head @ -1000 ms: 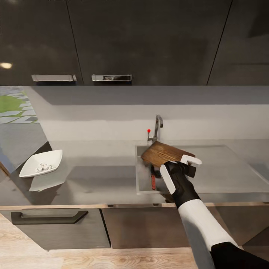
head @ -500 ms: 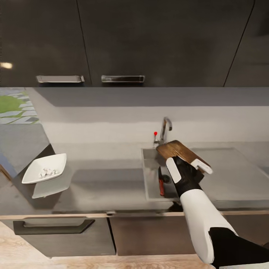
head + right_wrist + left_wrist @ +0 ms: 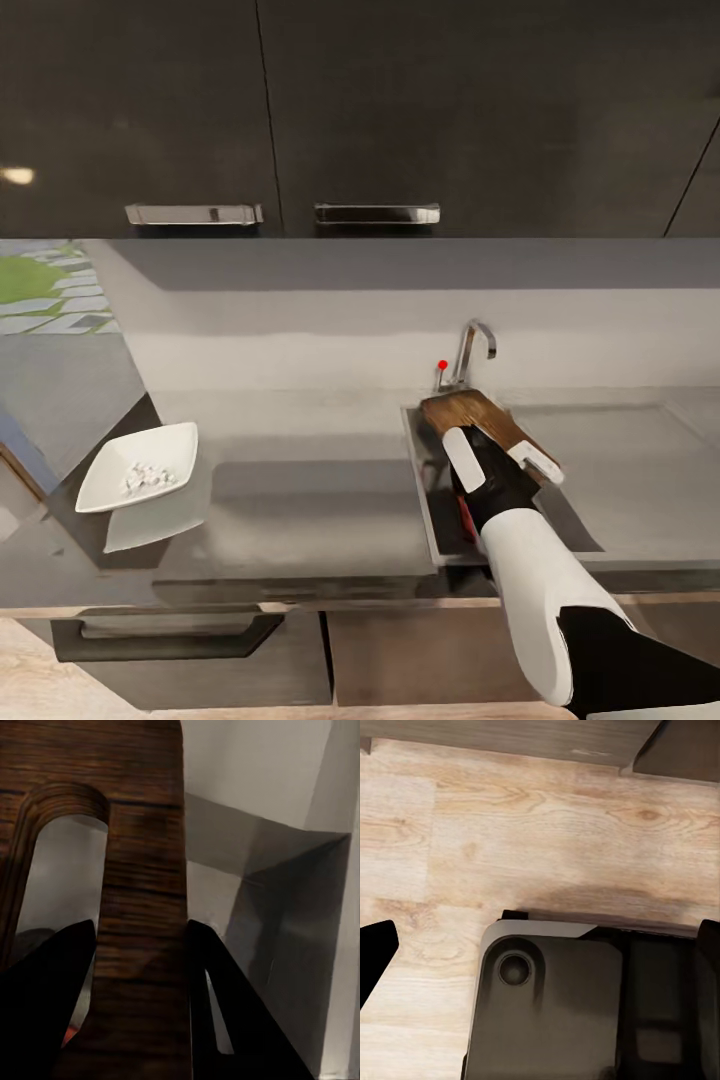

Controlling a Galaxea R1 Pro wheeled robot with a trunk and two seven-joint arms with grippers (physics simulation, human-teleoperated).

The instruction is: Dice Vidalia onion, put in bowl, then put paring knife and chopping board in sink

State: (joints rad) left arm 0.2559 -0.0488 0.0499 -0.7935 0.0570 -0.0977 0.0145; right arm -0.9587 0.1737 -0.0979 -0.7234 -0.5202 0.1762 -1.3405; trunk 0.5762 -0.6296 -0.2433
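Note:
My right gripper (image 3: 500, 452) is shut on the slot-handle end of the dark wood chopping board (image 3: 468, 412). The board tilts steeply, its far end low over the sink (image 3: 422, 490) basin just in front of the faucet (image 3: 472, 352). In the right wrist view the board (image 3: 142, 870) runs between the black fingers (image 3: 45, 1009), with steel basin walls behind. The paring knife's red handle (image 3: 465, 516) lies in the basin beside my wrist. The white bowl (image 3: 150, 455) holds diced onion (image 3: 146, 476) on the countertop (image 3: 300, 490) at left. The left gripper (image 3: 540, 960) hangs open over the wood floor.
A flat steel drainboard (image 3: 630, 470) extends right of the basin. Dark upper cabinets with steel bar handles (image 3: 376, 213) hang above the backsplash. A drawer handle (image 3: 165, 632) sits under the counter's front edge. The robot's dark base (image 3: 547, 1012) is below the left gripper.
The view has shifted, so everything sits further right in the picture. The right gripper has turned the chopping board from nearly flat to steeply tilted and brought it lower into the basin.

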